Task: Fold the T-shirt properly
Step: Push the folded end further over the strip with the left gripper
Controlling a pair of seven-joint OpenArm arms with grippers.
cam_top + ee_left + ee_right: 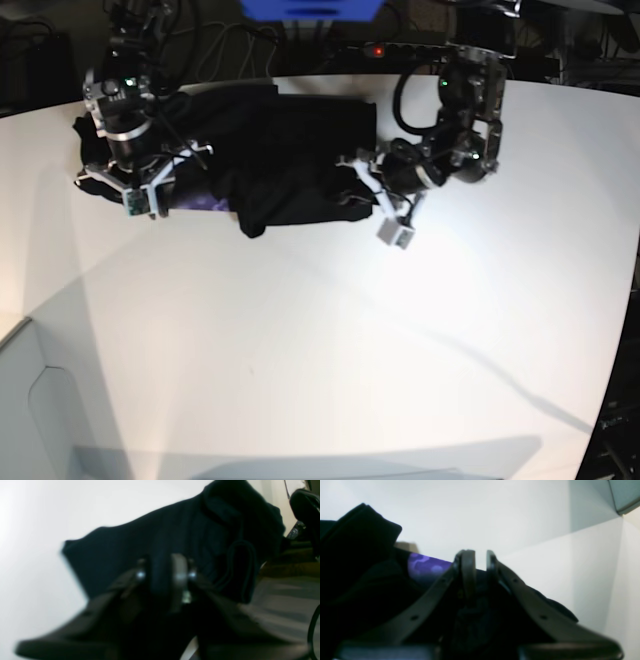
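Both end effectors are above the T-shirt: left end effector closing over cloth, right end effector slightly open near the collar, the shirt lying bunched on the surface for folding.

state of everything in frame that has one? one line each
T-shirt: bunched, partly folded on the white table, held by neither tool.
Left tool: jaws closing above a fold of the T-shirt.
Right tool: jaws nearly together, above the cloth beside the purple neck patch.
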